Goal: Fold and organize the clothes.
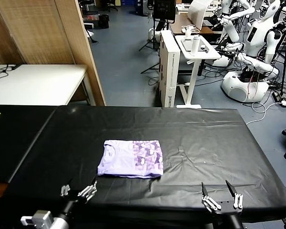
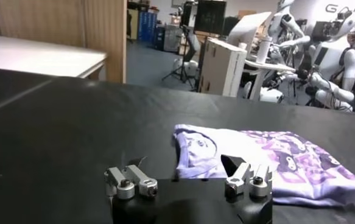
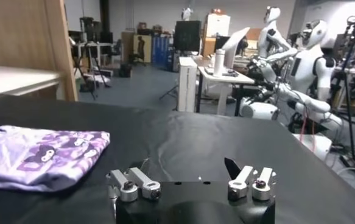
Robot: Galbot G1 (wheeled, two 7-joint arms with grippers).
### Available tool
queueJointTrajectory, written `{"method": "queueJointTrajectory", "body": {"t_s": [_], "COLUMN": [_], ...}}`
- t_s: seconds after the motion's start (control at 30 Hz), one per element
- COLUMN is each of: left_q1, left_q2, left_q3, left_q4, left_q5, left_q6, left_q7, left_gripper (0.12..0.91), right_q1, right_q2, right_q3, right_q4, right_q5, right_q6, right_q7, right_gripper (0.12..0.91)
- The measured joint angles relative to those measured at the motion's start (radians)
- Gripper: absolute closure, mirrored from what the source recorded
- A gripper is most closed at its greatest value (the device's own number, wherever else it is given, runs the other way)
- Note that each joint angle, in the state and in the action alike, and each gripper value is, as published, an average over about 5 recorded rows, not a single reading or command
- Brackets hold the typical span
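Folded T-shirt (image 1: 130, 159) mid-table cover (image 1: 205, 138), long axis parallel to near edge — ahead of left gripper (image 1: 79, 191), nearer than right gripper (image 1: 222, 195); jaws of both spread, empty.

The folded T-shirt (image 1: 131, 158) lies on the worktop (image 1: 205, 138), left of centre, beyond both claws.

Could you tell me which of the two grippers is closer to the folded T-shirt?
The left gripper: it hangs open just short of the T-shirt, while the right gripper sits well off to the side.
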Motion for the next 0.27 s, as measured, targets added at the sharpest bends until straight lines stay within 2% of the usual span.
{"method": "queueJointTrajectory", "body": {"t_s": [0.27], "left_q1": [0.001], "left_q2": [0.001], "left_q3": [-0.002], "left_q4": [0.0], "left_q5": [0.0], "left_q6": [0.001], "left_q7": [0.009], "left_gripper": [0.123], "right_q1": [-0.003], "right_q2": [0.001], "right_q3": [0.009], "right_q4": [-0.001], "right_q5": [0.001], "right_q6": [-0.001], "right_q7": [-0.002], "right_gripper": [0.118]}}
